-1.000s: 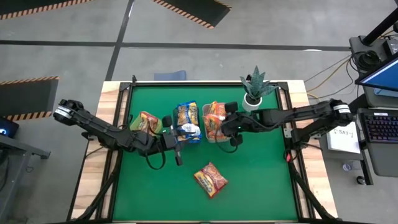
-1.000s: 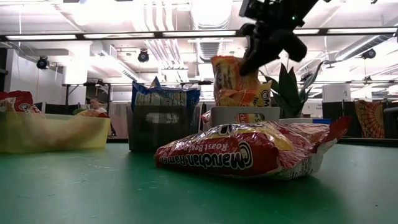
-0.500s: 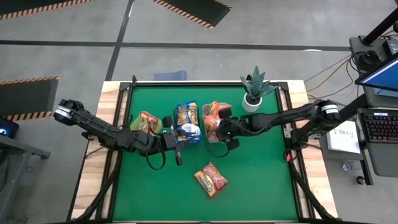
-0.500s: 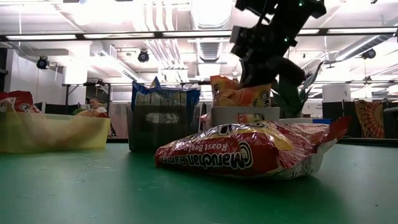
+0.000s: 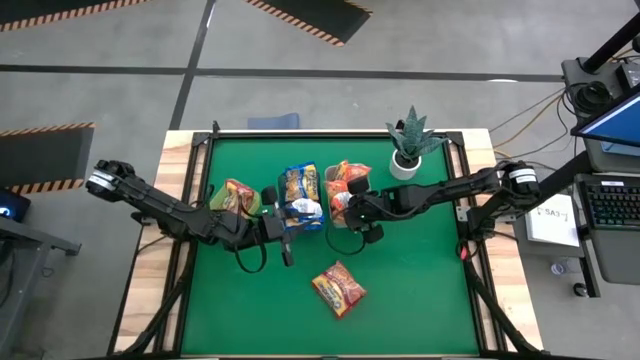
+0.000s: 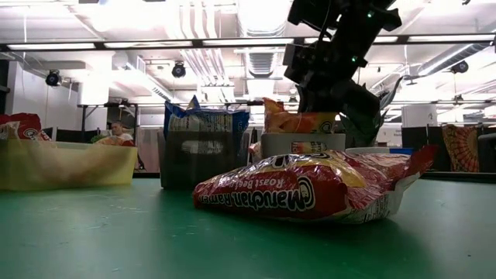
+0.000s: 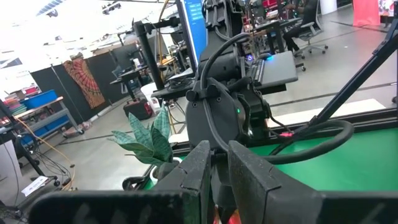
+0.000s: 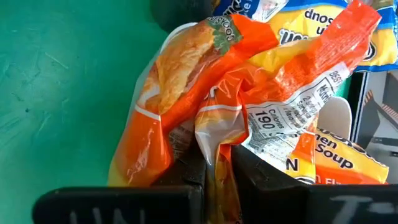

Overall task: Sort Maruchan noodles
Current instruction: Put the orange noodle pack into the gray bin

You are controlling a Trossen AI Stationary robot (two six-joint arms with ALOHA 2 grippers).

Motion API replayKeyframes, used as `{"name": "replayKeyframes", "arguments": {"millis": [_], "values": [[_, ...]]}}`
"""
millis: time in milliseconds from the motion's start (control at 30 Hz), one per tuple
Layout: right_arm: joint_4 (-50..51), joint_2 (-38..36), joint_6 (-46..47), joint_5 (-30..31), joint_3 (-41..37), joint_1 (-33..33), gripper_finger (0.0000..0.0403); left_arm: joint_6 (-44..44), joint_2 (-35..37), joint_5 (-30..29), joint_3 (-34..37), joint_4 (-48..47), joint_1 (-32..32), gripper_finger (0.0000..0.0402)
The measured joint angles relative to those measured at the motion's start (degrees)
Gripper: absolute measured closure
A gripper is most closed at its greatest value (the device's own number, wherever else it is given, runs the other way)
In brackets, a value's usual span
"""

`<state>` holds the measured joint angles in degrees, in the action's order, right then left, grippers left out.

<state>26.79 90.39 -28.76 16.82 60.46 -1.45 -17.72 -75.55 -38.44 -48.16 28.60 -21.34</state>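
right arm: stretched low across the table, right gripper (image 5: pixel 352 207) pinched on an orange noodle packet (image 8: pixel 205 118) in the grey bin (image 6: pixel 302 144) | left arm: bent, left gripper (image 5: pixel 287 236) high above the table, fingers together | red packet (image 5: pixel 338 288): flat, apart from the grey bin

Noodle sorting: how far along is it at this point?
Done: red packets sit in the green bin, blue ones in the dark bin. In hand: the right gripper is shut on an orange packet at the grey bin. Left: one red packet lies loose on the table. The left gripper waits, shut.
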Motion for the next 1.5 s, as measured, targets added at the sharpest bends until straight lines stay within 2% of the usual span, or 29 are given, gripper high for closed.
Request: {"name": "replayKeyframes", "arguments": {"millis": [300,600,1133,1300,1500], "values": [[1.7,-3.9,6.9,1.7,0.0,0.0,0.0373,0.0,0.0,0.0,0.0,0.0,0.0,0.0361],[8.5,-5.9,15.5,2.3,3.7,0.0,0.0373,0.0,0.0,0.0,0.0,-0.2,0.0,0.0361],[9.9,-5.4,20.0,2.5,4.2,0.0,0.0373,0.2,0.0,0.0,0.0,-0.3,0.0,0.0361],[9.8,-5.0,20.4,2.7,4.2,0.0,0.0343,0.2,0.0,0.0,0.0,-0.3,0.0,0.0361],[9.7,-5.0,21.4,4.8,4.2,0.0,0.0267,0.2,0.0,0.0,0.0,-0.3,0.0,0.0361]]}}
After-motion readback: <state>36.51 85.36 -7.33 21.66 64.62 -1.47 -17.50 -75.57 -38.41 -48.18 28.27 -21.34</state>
